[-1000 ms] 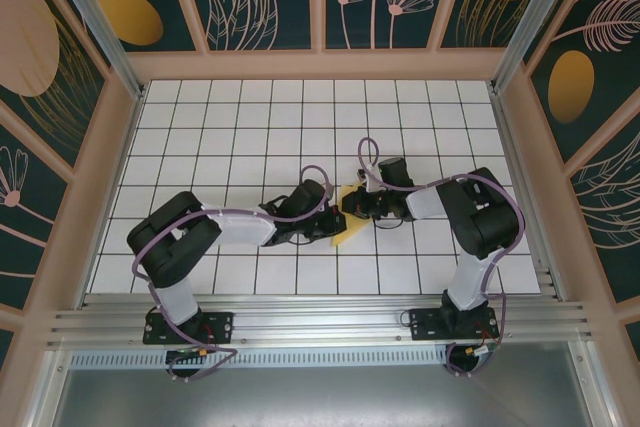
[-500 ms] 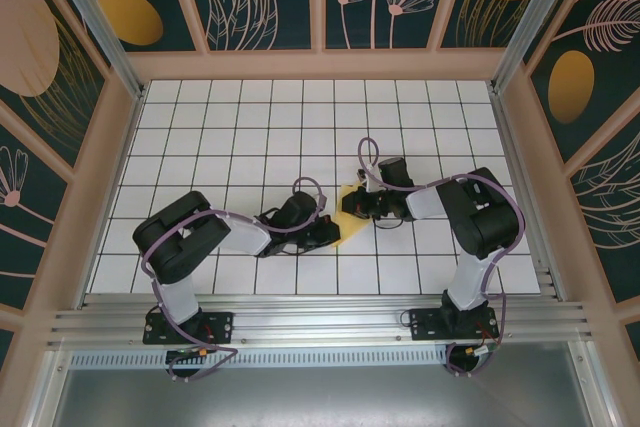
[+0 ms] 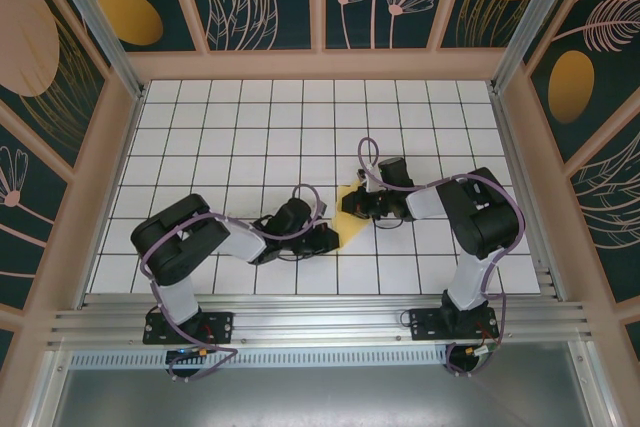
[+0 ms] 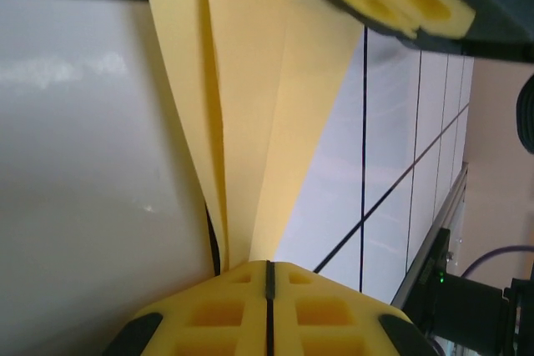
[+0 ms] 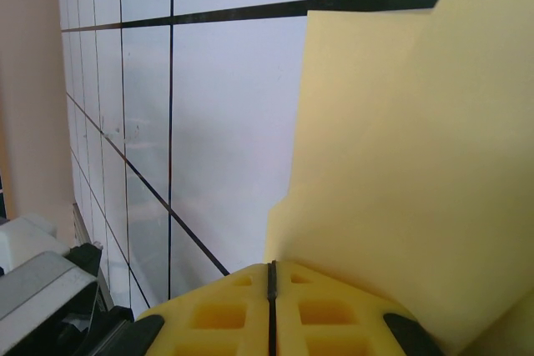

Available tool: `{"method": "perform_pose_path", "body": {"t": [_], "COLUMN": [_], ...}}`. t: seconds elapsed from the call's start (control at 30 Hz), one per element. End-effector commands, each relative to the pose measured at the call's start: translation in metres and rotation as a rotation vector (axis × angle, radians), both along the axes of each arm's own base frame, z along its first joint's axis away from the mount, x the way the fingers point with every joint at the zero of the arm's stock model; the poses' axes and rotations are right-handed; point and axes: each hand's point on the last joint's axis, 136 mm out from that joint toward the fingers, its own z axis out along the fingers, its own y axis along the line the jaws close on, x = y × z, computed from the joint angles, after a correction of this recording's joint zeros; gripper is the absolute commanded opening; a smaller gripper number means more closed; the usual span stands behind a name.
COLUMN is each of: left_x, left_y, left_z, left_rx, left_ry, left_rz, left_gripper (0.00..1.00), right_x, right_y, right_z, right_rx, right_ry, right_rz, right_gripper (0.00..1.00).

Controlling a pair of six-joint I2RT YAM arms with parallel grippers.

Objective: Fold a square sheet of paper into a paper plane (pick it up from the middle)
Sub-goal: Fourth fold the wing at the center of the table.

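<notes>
Near the middle of the white gridded worktop [image 3: 200, 127], a little toward its right edge, the yellow paper plane [image 4: 250, 122] is held between both arms. The left tool [image 4: 267, 266] is pressed together on its narrow tip, and the right tool [image 5: 271, 268], also pinched closed, grips the wider end. From above, the black left arm [image 3: 240, 232] and right arm [image 3: 430, 197] cover much of the paper. An aluminium rail [image 3: 320, 322] lines the near edge.
</notes>
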Motion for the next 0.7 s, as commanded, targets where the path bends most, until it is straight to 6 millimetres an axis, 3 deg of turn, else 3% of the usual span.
{"method": "perform_pose_path", "body": {"t": [0.0,0.2,0.3,0.47,0.67], "left_x": [-0.049,-0.045,-0.024,0.023,0.051], "left_y": [0.017,0.011,0.009,0.008,-0.010], "left_z": [-0.025,-0.002,0.028,0.060,0.055], "left_rx": [0.081,0.034,-0.016,-0.055,-0.024], "left_ry": [0.150,0.081,-0.011,-0.124,-0.138], "left_rz": [-0.117,-0.140,-0.072,0.060,0.075], "left_gripper": [0.11,0.09,0.06,0.08,0.06], "right_x": [-0.020,-0.021,-0.021,-0.021,-0.021], "right_y": [-0.032,-0.032,-0.032,-0.032,-0.030], "right_z": [-0.057,-0.057,-0.056,-0.057,-0.056], "right_rx": [-0.206,-0.206,-0.207,-0.204,-0.189], "right_ry": [0.095,0.096,0.095,0.097,0.101], "right_rz": [-0.057,-0.056,-0.056,-0.056,-0.061], "right_gripper": [0.10,0.10,0.10,0.10,0.10]}}
